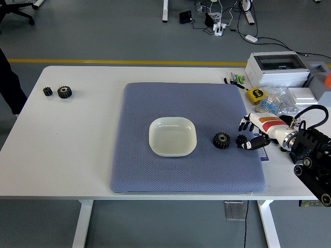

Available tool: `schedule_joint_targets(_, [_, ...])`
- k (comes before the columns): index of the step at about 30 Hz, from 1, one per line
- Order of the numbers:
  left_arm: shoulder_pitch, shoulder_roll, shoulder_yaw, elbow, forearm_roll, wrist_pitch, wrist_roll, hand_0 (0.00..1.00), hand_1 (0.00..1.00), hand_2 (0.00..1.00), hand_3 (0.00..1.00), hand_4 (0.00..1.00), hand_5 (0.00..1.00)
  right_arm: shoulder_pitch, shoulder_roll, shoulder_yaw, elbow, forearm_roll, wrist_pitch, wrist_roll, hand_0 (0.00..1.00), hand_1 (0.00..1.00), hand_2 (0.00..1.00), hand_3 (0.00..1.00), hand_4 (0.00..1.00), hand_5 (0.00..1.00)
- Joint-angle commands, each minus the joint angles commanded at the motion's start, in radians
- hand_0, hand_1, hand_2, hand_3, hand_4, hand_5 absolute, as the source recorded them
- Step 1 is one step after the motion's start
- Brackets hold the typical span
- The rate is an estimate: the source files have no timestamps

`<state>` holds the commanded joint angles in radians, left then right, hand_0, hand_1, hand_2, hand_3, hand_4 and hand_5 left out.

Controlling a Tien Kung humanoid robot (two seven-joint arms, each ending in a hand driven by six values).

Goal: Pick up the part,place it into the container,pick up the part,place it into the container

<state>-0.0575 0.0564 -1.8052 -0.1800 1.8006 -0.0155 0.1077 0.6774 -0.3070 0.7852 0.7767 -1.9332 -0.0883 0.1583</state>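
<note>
A white dish-shaped container (pixel 172 136) sits in the middle of the blue mat (pixel 155 170). A larger black gear (pixel 221 140) lies on the mat to the right of it. A smaller black gear (pixel 241 140) lies just to the right of that one. My right hand (pixel 247 134) comes in from the right edge and sits at the mat's right side, right next to the small gear. Its fingers are spread and hold nothing. Its thumb tip is close beside the small gear. My left arm is out of view.
Two more black gears, a small one (pixel 47 91) and a larger one (pixel 64 92), lie at the table's far left. A yellow tape measure (pixel 254 95), bags of parts and a white box (pixel 276 68) stand at the back right. A person's dark leg (pixel 10 82) shows at the left edge.
</note>
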Motion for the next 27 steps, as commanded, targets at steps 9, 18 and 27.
schedule_joint_targets(9, [-0.004, -0.001, 0.003, 0.000, -0.005, 0.000, 0.000, 0.712, 0.672, 0.672, 0.567, 0.602, 0.571, 0.009, 0.034, -0.017, -0.070, 0.018, -0.004, 0.003, 0.309, 0.467, 0.537, 0.516, 0.842, 0.374])
schedule_joint_targets(18, [-0.003, -0.002, 0.003, 0.000, -0.005, 0.000, 0.002, 0.712, 0.672, 0.672, 0.567, 0.602, 0.572, 0.014, 0.039, -0.017, -0.096, 0.022, 0.015, 0.014, 0.343, 0.460, 0.524, 0.514, 0.723, 0.367])
schedule_joint_targets(27, [-0.004, -0.002, 0.001, 0.000, -0.004, 0.001, 0.002, 0.712, 0.672, 0.671, 0.566, 0.601, 0.571, 0.011, 0.036, -0.019, -0.096, 0.011, 0.015, 0.009, 0.265, 0.408, 0.484, 0.510, 0.667, 0.394])
